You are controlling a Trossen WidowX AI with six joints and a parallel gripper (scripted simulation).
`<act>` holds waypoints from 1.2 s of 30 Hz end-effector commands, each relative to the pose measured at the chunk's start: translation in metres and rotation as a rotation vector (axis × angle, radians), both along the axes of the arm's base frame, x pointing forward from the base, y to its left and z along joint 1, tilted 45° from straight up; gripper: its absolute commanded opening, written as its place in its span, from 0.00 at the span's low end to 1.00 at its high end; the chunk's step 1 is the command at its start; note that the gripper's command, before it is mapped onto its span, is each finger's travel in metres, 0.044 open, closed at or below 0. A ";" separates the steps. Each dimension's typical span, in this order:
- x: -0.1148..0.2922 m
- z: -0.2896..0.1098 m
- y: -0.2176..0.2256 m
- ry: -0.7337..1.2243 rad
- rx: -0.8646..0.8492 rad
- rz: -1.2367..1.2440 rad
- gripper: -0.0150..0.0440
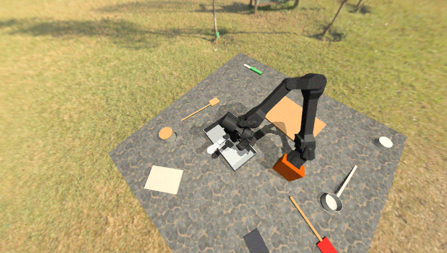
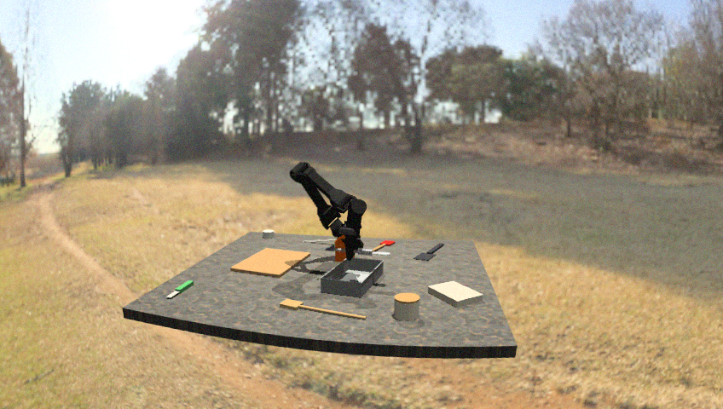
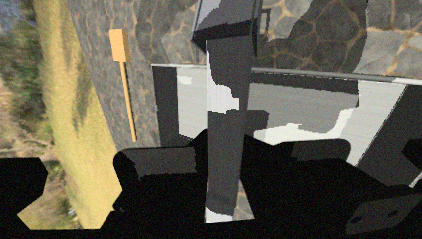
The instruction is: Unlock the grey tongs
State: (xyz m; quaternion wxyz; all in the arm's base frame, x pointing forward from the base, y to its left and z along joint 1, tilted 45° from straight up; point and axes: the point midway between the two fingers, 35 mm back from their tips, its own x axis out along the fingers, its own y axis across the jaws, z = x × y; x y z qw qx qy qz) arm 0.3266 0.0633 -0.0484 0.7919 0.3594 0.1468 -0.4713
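Top view: the black arm reaches from its orange base [image 1: 289, 169] toward frame centre, where the gripper [image 1: 233, 140] sits over the roasting tin [image 1: 241, 159]. Its fingers are clamped on the grey tongs [image 1: 216, 146], whose pale rounded end pokes out past the tin's left wall. The wooden board [image 1: 287, 114] lies just right of the tin, partly behind the arm. Around the stone slab: a wooden spatula [image 1: 200, 108] above and left of the tin, a cork-topped canister [image 1: 167, 134] at left, a cream square tile [image 1: 164, 179] at lower left, a green marker [image 1: 253, 69] near the top corner, a ladle [image 1: 337, 194] and a red-headed tool [image 1: 310, 225] at lower right.

Exterior view: the gripper [image 2: 349, 248] hangs just above the dark tin [image 2: 349, 286] at centre frame; the tongs [image 2: 373, 251] show only as a thin pale sliver beside it. The board [image 2: 269, 261] lies left of the tin.

Wrist view: the tongs [image 3: 226, 129] run vertically through mid-frame, pinched between the dark fingers at the bottom. Behind them the tin's pale floor [image 3: 299, 110] spans the middle and right. The spatula [image 3: 124, 80] stands at upper left.
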 end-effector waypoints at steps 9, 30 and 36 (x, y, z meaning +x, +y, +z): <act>0.002 0.010 0.007 -0.011 0.004 -0.005 0.00; 0.008 0.000 0.008 0.190 0.049 -0.175 0.00; 0.007 0.001 0.008 0.251 0.057 -0.240 0.00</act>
